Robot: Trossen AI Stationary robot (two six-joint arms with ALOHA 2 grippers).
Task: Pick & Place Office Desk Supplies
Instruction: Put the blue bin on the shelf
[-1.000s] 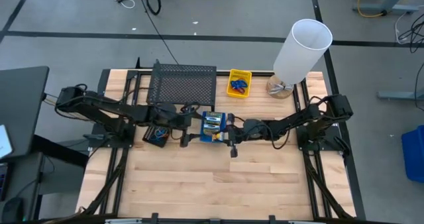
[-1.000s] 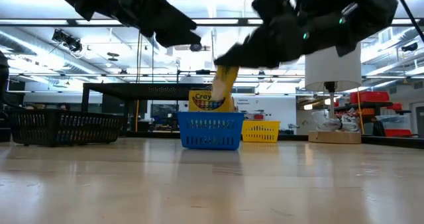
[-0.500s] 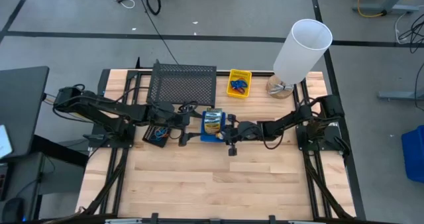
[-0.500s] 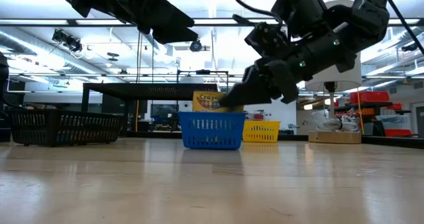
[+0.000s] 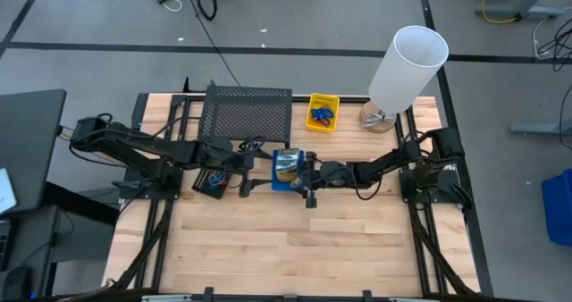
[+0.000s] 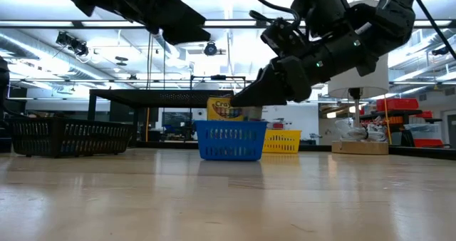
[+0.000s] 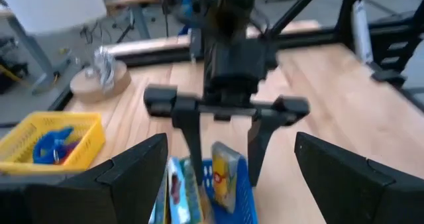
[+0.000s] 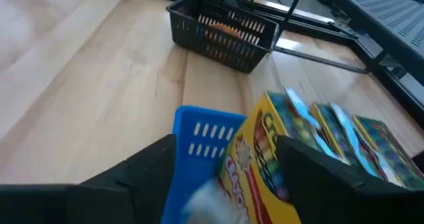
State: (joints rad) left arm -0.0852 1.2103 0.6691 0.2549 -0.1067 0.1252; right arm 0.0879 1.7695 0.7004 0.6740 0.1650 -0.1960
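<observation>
The wooden plank worktop [image 5: 295, 248] carries a blue plastic bin [image 6: 229, 141] with slotted walls near its centre, and this bin holds several rectangular cardboard crayon boxes [image 8: 311, 144] printed in yellow and green. The boxes stand on edge, packed side by side, their top edges rising above the bin rim; in the low view the lettered top of one yellow box [image 6: 226, 108] shows above the blue wall. The right hand [image 5: 302, 170] is positioned directly at the 3 o'clock side of the blue bin, its two dark fingers spread open on either side of one upright crayon box [image 7: 224, 177], with a visible gap and no grip on it. The left hand [image 5: 243, 159] hangs at the 9 o'clock side of the blue bin, its fingers wide apart and holding nothing. A black slotted plastic bin [image 8: 222, 33] containing orange loops [image 8: 222, 30] sits at 9 o'clock of the blue bin, below the left arm. A yellow slotted bin [image 5: 323, 112] holding blue loops [image 5: 322, 116] sits at 1 o'clock, near the far edge. A black wire-mesh rack [image 5: 248, 113] lies at 11 o'clock, and a tall white cylinder [image 5: 407, 65] on a round wooden base stands at the far right corner.
</observation>
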